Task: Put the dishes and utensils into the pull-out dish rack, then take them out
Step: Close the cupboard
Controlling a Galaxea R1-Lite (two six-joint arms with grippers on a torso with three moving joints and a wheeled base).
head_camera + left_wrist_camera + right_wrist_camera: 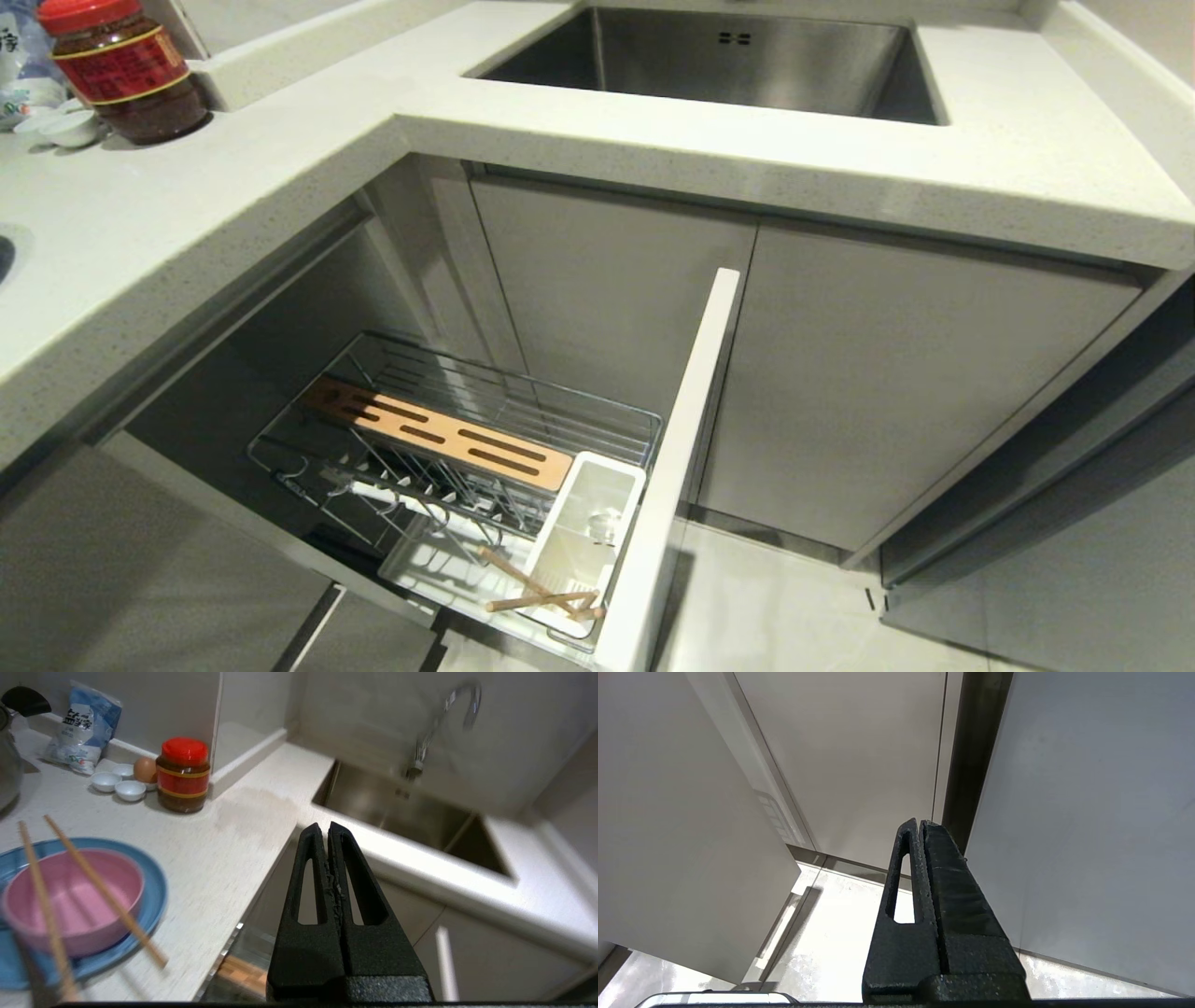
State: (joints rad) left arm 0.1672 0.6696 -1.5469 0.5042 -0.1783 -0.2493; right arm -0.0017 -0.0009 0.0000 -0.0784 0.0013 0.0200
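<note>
The pull-out dish rack [597, 411] stands drawn out below the counter, with its slotted wood board [439, 434], white utensil bin [588, 523] and white cabinet front [681, 448]. Two wooden chopsticks [537, 588] rest in the bin, sticking out over its edge. On the counter, a pink bowl [79, 900] sits in a blue plate [154, 896], and two more chopsticks [103, 891] rest across the bowl. My left gripper [325, 828] hovers shut and empty over the counter's edge, to the right of the plate. My right gripper [920, 823] is parked shut, facing cabinet doors. Neither arm shows in the head view.
A red-lidded jar [126, 65] and tiny white dishes [65, 126] stand at the counter's back left, with an egg [145, 769] beside them. The steel sink [728, 61] and its faucet [444, 718] lie to the right. Grey cabinet doors [887, 392] flank the rack.
</note>
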